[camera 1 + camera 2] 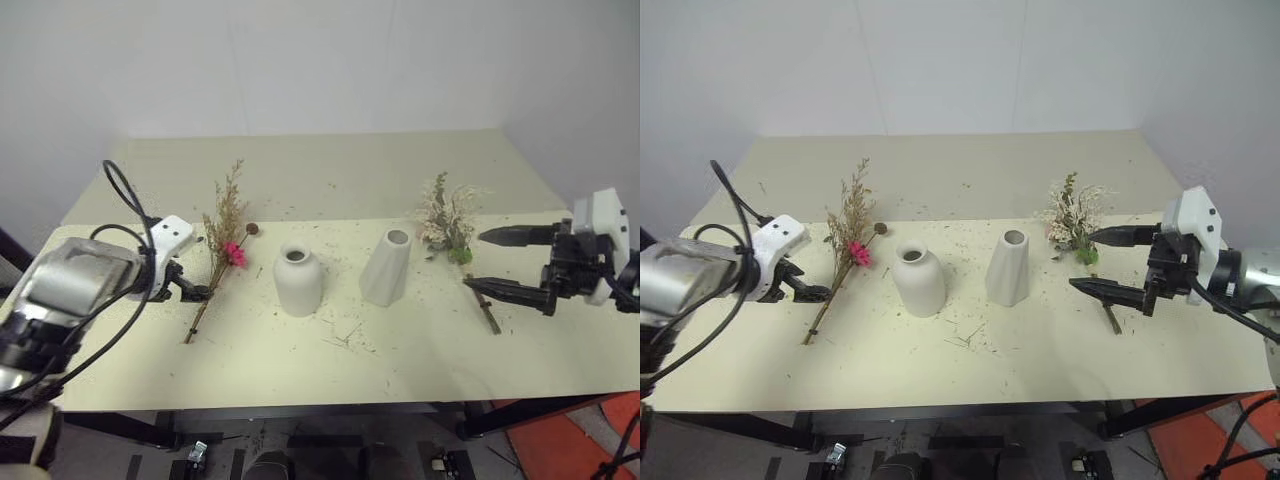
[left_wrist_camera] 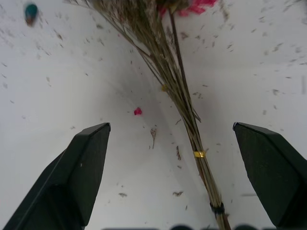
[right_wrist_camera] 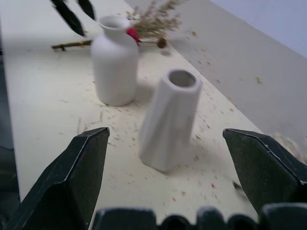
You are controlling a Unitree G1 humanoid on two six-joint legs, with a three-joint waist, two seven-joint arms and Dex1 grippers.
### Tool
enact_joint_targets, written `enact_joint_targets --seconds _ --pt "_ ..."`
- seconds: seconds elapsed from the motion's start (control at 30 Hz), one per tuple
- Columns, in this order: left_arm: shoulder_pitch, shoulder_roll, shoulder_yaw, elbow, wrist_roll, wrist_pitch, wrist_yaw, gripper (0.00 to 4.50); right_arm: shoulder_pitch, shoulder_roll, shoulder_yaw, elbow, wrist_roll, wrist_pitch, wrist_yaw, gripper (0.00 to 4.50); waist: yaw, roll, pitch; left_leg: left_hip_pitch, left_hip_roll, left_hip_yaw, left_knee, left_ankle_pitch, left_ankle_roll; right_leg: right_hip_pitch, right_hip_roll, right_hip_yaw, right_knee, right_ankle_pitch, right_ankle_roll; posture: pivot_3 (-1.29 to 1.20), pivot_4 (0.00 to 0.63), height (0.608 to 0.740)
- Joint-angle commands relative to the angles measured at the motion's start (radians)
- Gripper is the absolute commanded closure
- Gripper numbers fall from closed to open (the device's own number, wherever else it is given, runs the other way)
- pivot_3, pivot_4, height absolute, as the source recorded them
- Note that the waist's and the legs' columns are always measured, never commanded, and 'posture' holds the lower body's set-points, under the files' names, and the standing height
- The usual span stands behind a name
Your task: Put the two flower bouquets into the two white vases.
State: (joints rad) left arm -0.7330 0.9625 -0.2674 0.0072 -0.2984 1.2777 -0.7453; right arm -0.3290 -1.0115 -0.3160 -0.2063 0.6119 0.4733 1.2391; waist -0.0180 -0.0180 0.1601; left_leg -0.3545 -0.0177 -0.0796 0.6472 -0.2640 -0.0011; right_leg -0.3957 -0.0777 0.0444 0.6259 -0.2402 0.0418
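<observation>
— So where do the grippers stand?

— Left gripper [image 2: 170, 158] is spread wide with nothing between its fingers. It points down at the table [image 1: 420, 350], with the thin stems of the brown bunch [image 1: 222, 240] lying between its fingers but untouched. Right gripper [image 1: 497, 262] is just as wide apart and empty, hovering at the right side with its fingertips near the white bunch [image 1: 445, 220].

— And the bunches themselves?

— Both lie flat on the table. The brown one, with its small pink flower [image 1: 235, 253], is on the left, stems running toward the near edge. The white fluffy one with green leaves is on the right, its stem [image 1: 487, 310] pointing toward the near edge, below the right gripper.

— The vases?

— Standing upright in the middle, near each other but apart. The round vase [image 1: 298, 280] is on the left, just right of the brown bunch; the tall slanted vase [image 1: 386, 266] is to its right. Both mouths look empty.

— So nothing done yet?

— As far as I can judge, no. Neither bunch has been picked up and neither vase is filled. The left side seems closest to a grasp, lined up over the stems. Both pickups and both insertions are left.

— Anything else on the table?

— Lots of dry crumbs [image 1: 350, 335] scattered about.
</observation>
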Motion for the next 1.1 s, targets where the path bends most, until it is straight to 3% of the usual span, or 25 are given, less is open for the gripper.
enact_joint_targets --seconds 0.03,0.13,0.27,0.63,0.77,0.93,1.1 --pt "-0.051 -0.033 -0.039 0.072 0.058 0.02 0.04 0.02 -0.037 -0.01 0.003 -0.012 0.016 -0.027 0.022 0.0 -0.001 0.0 0.0 0.0 0.0 0.0 0.0 0.0 0.0 0.0 0.0 0.0 0.0 0.0 0.0 0.0 0.15 0.74" --pt "-0.083 -0.092 -0.07 0.152 0.085 0.002 0.058 0.02 -0.055 -0.005 0.018 -0.006 0.017 -0.03 0.032 0.0 0.001 0.0 0.0 -0.001 0.0 0.0 0.0 0.0 0.0 -0.002 0.0 0.0 0.001 0.0 0.0 0.0 0.15 0.74" --pt "-0.103 -0.148 -0.074 0.214 0.109 -0.025 0.068 0.91 -0.067 -0.001 0.028 -0.003 0.014 -0.031 0.035 0.0 0.003 0.0 0.0 -0.001 0.0 0.0 0.001 0.0 0.0 -0.001 0.0 0.0 0.001 0.0 0.0 0.0 0.15 0.74" --pt "-0.14 -0.182 -0.024 0.232 0.13 -0.045 0.078 4.4 -0.064 0.0 0.023 0.005 0.014 -0.035 0.038 0.0 0.001 0.0 0.0 -0.001 0.0 0.0 0.001 0.0 -0.001 -0.002 -0.001 0.001 0.002 0.0 0.0 0.0 0.15 0.74" --pt "-0.144 -0.205 0.082 0.234 0.127 -0.135 0.135 4.46 -0.061 0.004 0.023 0.006 0.013 -0.036 0.035 0.0 0.002 0.0 0.0 -0.003 0.0 0.0 0.001 0.0 -0.001 -0.005 -0.001 0.001 0.003 0.0 0.0 0.0 0.15 0.74" --pt "-0.123 -0.286 0.311 0.176 0.069 -0.453 0.202 4.46 -0.061 0.005 0.023 0.011 0.012 -0.036 0.034 0.0 0.006 0.0 0.0 -0.008 0.0 0.0 0.003 0.001 -0.002 -0.009 -0.002 0.001 0.004 0.001 -0.001 0.0 0.15 0.74" --pt "-0.175 -0.409 0.52 0.032 -0.223 -0.447 0.069 4.46 -0.063 0.013 0.031 0.007 0.013 -0.034 0.027 0.0 0.007 0.0 0.0 -0.012 -0.001 -0.001 0.004 0.001 -0.002 -0.01 -0.003 -0.001 0.004 0.001 0.0 0.0 0.15 0.74"
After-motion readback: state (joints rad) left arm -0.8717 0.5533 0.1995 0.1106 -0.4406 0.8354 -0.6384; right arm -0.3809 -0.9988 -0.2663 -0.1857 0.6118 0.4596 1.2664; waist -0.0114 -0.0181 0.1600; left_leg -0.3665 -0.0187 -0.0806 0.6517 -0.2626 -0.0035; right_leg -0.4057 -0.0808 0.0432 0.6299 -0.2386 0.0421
